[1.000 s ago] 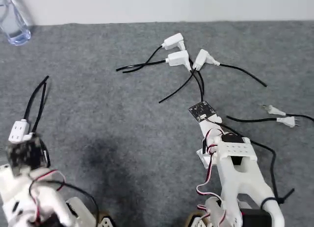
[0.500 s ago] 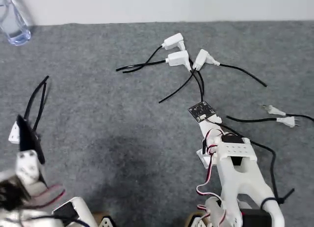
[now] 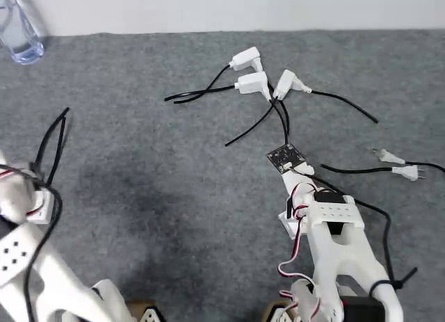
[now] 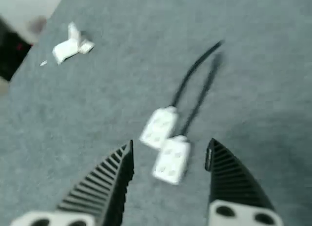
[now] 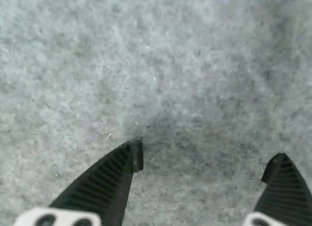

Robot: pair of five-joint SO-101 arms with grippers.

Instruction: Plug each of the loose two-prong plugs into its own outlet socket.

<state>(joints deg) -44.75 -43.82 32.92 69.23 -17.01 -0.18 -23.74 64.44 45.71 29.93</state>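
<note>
Two white outlet sockets (image 4: pixel 159 127) (image 4: pixel 171 160) on black cords lie side by side on the grey carpet. My left gripper (image 4: pixel 169 153) hangs open well above them, the nearer socket seen between its fingers. In the high view the left arm (image 3: pixel 17 224) covers them at the far left, with their cords (image 3: pixel 52 138) running away from it. Two loose two-prong plugs (image 3: pixel 389 156) (image 3: pixel 410 172) lie at the far right. The right arm (image 3: pixel 327 224) stands left of them. My right gripper (image 5: pixel 207 160) is open over bare carpet, holding nothing.
Three more white cord ends (image 3: pixel 247 58) (image 3: pixel 252 83) (image 3: pixel 286 82) with black cords cluster at the back centre. A clear bottle (image 3: pixel 17 30) stands at the back left corner. A small white scrap (image 4: pixel 70 46) lies off to one side of the sockets.
The left arm has swung toward the table's left edge and now covers the two sockets in the high view. The right arm has not moved.
</note>
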